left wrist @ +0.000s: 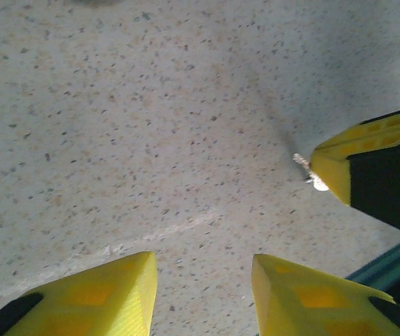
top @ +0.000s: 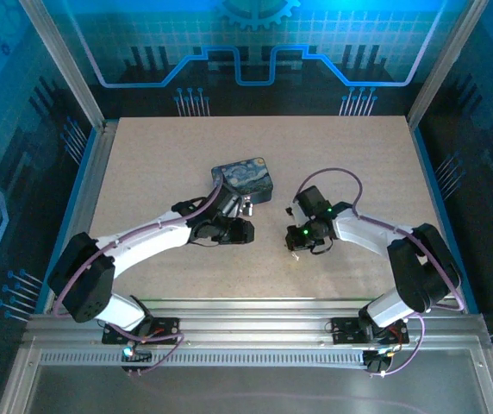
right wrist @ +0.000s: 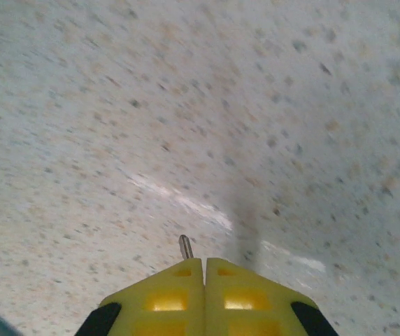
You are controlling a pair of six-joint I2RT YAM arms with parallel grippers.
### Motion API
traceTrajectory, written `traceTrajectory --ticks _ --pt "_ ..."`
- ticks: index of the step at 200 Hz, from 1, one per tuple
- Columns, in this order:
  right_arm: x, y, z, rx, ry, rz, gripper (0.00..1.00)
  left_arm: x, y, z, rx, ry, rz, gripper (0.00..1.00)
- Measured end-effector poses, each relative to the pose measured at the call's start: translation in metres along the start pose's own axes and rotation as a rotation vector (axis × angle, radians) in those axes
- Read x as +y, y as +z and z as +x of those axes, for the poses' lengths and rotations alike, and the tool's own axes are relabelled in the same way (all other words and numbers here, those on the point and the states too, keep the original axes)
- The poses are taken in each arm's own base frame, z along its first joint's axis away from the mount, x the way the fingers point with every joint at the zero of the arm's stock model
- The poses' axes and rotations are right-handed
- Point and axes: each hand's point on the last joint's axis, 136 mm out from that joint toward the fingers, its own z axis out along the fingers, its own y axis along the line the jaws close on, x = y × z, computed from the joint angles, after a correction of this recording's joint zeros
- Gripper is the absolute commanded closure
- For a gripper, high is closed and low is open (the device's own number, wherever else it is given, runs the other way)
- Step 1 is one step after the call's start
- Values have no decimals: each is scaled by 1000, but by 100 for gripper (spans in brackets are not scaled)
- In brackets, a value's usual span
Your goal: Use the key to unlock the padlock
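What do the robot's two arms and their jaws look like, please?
Both the left arm and right arm have white tubular links joined by bulky black joints, with a thin purple cable looping alongside each. Small green lights glow near the right wrist. The jaws are bright yellow wedge-shaped plastic with recessed pockets, backed in black.

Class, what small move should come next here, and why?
Probably bring the open, empty left fingers to the tiny metal padlock beside the blue-and-yellow swirl-painted rectangular box and grip it, since the shut right fingers already pinch the thin metal key.
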Motion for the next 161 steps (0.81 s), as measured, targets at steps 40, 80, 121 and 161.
traceTrajectory --ticks 40,80,121,161 --pt "25 -15 -30 -63 -75 -112 100 -15 -2 -19 -20 -40 128 67" --pt "38 -23 -47 -93 -109 -182 100 -23 8 -18 1 -57 210 69" --pt "39 -23 -48 -83 -103 -213 100 -7 18 -15 19 -138 247 69" --pt "40 -22 -48 -76 -95 -226 96 -17 17 -22 4 -154 298 67"
